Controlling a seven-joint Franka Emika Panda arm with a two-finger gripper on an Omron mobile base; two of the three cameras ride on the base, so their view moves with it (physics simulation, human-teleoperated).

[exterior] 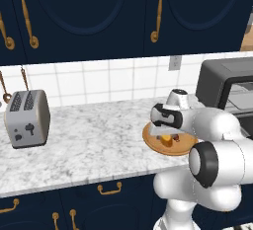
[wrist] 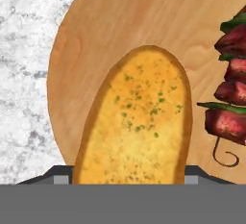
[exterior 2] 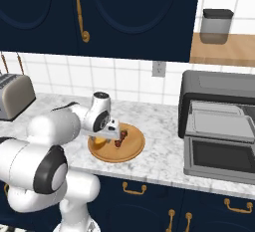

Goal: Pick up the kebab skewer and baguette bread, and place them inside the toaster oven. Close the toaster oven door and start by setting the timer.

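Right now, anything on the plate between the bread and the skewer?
No. In the hand view, bare wooden plate separates the bread from the skewer.

Looks white, smooth and shiny nearly all over. Is built of fat round pieces, like thick tubes and balls stuck end to end, in one big arm (exterior: 225, 140). Has a wide dark ring (exterior: 203, 164) with a light grey round cap in its middle where two big pieces meet, and a second dark band (exterior: 165, 115) further along, near the thin end. Gets slimmer toward the gripper (exterior: 164, 134), a small pale grey block. Ends in two little dark finger tips (wrist: 61, 176), flat on top with square corners.
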